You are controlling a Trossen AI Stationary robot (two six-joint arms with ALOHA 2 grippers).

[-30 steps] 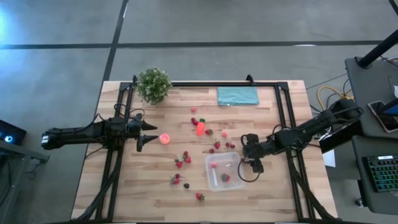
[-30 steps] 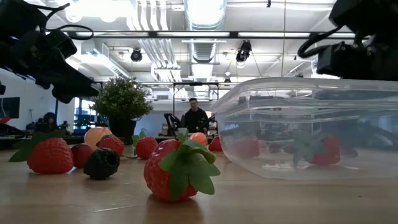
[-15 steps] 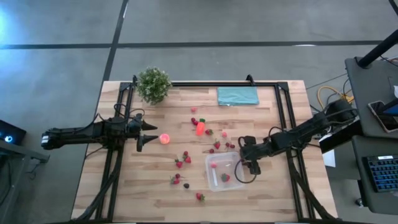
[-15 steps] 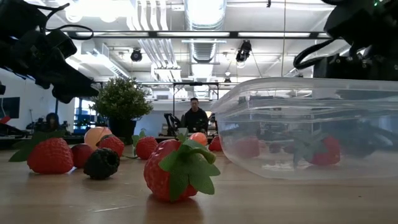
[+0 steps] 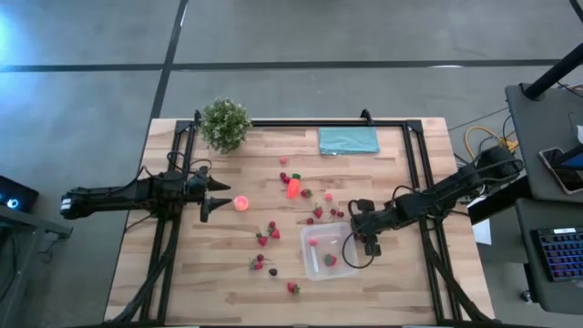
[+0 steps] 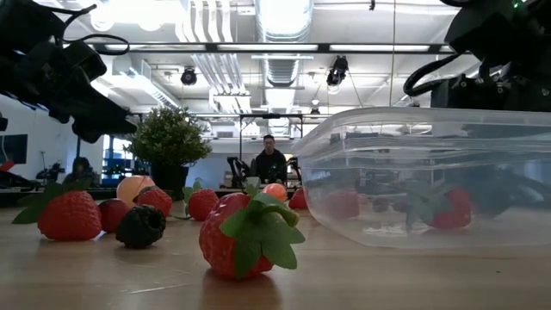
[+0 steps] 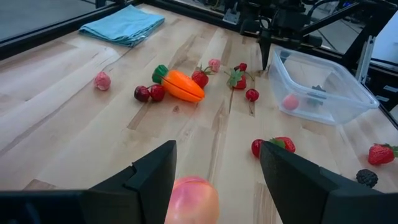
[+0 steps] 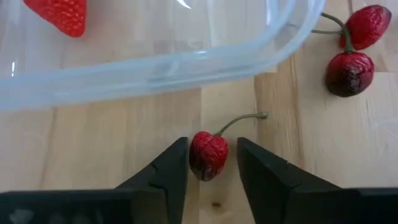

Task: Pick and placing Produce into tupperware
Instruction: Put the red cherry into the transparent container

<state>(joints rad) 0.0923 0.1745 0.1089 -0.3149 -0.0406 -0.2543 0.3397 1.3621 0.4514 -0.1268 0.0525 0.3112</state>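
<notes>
The clear tupperware (image 5: 326, 251) sits near the table's front and holds a strawberry (image 5: 330, 261) and a pink piece (image 5: 313, 242). My right gripper (image 5: 369, 244) is at its right wall, pointing down and open. Its fingers stand on either side of a red cherry (image 8: 208, 155) lying on the wood just outside the tub's rim (image 8: 186, 62). My left gripper (image 5: 221, 196) waits open at mid-left, with the pink-orange ball (image 7: 193, 199) on the table just ahead of its fingers. The carrot (image 5: 293, 189), strawberries and cherries lie scattered mid-table. My right gripper has one finger (image 8: 171, 171) close against the cherry's side, while the other stands a little apart from it. I cannot tell whether the near finger touches it. The cherry rests on the table with its stem (image 8: 245, 118) pointing away.
A potted plant (image 5: 225, 123) stands at the far left corner and a teal cloth (image 5: 348, 139) lies at the far edge. Two more cherries (image 8: 348, 71) lie close beside my right gripper. Strawberries and a dark berry (image 6: 140, 226) lie left of the tub.
My right gripper has lowered a little toward the table, beside the tupperware's right wall. The produce and my left arm have stayed where they were.
</notes>
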